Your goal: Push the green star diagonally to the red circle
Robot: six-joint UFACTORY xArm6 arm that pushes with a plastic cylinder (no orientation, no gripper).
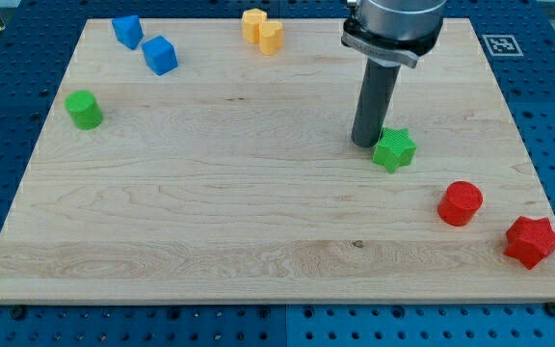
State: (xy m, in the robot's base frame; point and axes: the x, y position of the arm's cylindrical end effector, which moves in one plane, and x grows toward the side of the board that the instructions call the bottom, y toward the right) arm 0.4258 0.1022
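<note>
My tip [367,144] touched the green star [394,150] from the view's upper left; no gripper existed to clench. The red circle [461,203] sat near, toward the lower right.

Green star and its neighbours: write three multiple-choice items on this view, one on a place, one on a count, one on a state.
1. Where is my tip relative to the green star?
A. at its left edge
B. far below it
C. beside the green cylinder

2. How many red blocks lie on the wooden board?
A. one
B. two
C. three

3. The two yellow blocks are
A. touching
B. far apart
C. stacked

Answers: 1 A, the rod ends right against the star's left side. 2 B, the red circle and red star. 3 A, they sit pressed together at the view's top.
</note>
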